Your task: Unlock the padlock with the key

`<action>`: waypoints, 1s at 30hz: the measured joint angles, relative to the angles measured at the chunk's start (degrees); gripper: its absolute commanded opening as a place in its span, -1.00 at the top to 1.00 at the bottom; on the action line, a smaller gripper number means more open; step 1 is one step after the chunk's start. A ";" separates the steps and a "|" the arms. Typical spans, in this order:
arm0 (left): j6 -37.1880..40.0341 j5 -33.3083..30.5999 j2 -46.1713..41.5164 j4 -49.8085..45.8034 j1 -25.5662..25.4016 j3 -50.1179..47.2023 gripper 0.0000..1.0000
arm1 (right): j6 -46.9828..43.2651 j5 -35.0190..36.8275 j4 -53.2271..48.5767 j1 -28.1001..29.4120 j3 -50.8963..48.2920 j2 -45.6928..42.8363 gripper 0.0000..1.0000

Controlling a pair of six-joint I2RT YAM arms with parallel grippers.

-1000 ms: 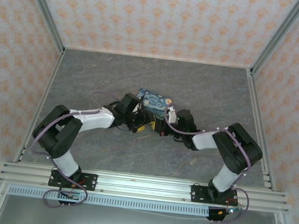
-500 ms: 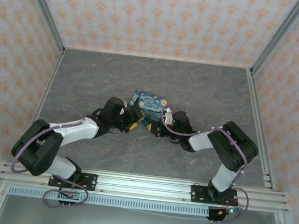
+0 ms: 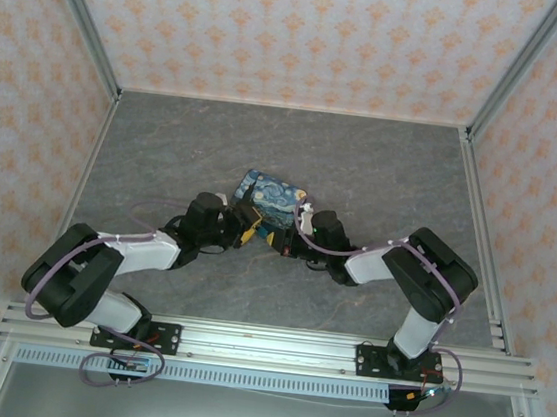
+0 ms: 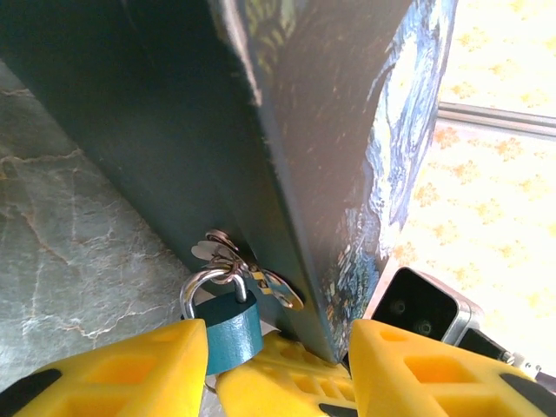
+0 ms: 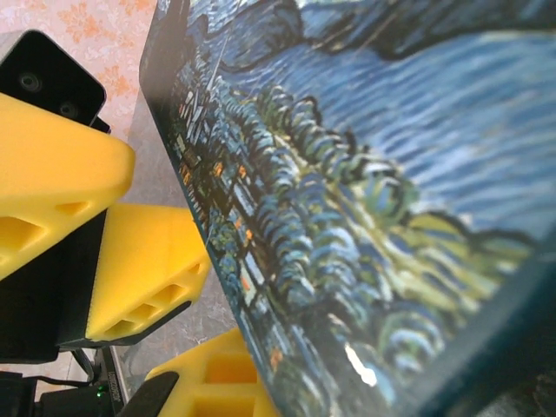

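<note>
Left claw [image 4: 274, 352] is released, its 2 fingers straddling the teal padlock [image 4: 233, 323], which hangs from the hasp [image 4: 248, 265] of the painted box [image 4: 330, 130]. Right claw [image 3: 281, 241]: cannot tell.

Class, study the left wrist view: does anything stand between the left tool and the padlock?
Nothing visible does. The teal padlock hangs from the hasp on the painted box, right beside one yellow finger of the left tool.
</note>
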 measured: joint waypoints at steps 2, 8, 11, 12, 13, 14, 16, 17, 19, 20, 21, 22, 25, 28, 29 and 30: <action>-0.44 -0.22 0.59 0.26 -0.04 0.00 0.16 | 1.03 0.37 0.00 0.00 0.17 0.00 1.00; -1.42 -1.25 1.51 0.48 -0.22 -0.26 0.17 | 3.28 0.98 -0.02 0.00 0.33 0.00 1.00; -1.77 -1.31 2.40 0.48 -0.94 -0.26 0.18 | 4.26 1.03 -0.02 0.00 0.37 0.00 1.00; -1.84 -1.31 2.86 0.48 -1.18 -0.26 0.18 | 4.63 1.03 0.00 0.00 0.42 0.00 1.00; -1.92 -1.29 3.21 0.57 -1.29 -0.26 0.18 | 4.90 1.03 0.00 0.02 0.46 0.00 1.00; -1.95 -1.31 3.74 0.63 -1.57 -0.26 0.19 | 5.18 1.03 0.00 0.02 0.52 0.00 1.00; -1.97 -1.31 4.57 0.92 -1.81 -0.24 0.21 | 5.57 1.03 -0.02 0.02 0.68 0.00 1.00; -2.03 -1.36 5.01 1.16 -1.95 -0.22 0.22 | 5.75 1.03 -0.02 0.02 0.72 0.00 1.00; -2.19 -1.40 5.55 1.66 -1.95 0.00 0.25 | 6.19 1.03 -0.24 0.00 0.76 0.00 1.00; -2.21 -1.42 5.81 1.92 -1.95 0.20 0.26 | 6.38 1.03 -0.39 0.00 0.85 0.00 1.00; -2.19 -1.42 6.05 2.23 -2.03 0.35 0.27 | 6.67 1.03 -0.44 0.02 0.92 0.00 1.00; -2.25 -1.49 6.21 2.36 -2.16 0.52 0.28 | 6.91 1.03 -0.46 0.02 0.96 0.00 1.00; -2.36 -1.51 6.75 3.04 -2.47 0.90 0.29 | 7.72 0.98 -0.44 0.04 0.96 0.00 1.00; -2.38 -1.60 7.19 3.54 -2.69 1.11 0.32 | 8.66 0.79 -0.46 0.07 0.98 0.00 1.00; -2.40 -1.62 7.30 3.65 -2.69 1.16 0.36 | 8.96 0.79 -0.44 0.13 0.98 0.00 1.00; -2.56 -1.64 7.41 3.85 -2.69 1.22 0.41 | 9.25 0.76 -0.44 0.15 0.98 0.00 1.00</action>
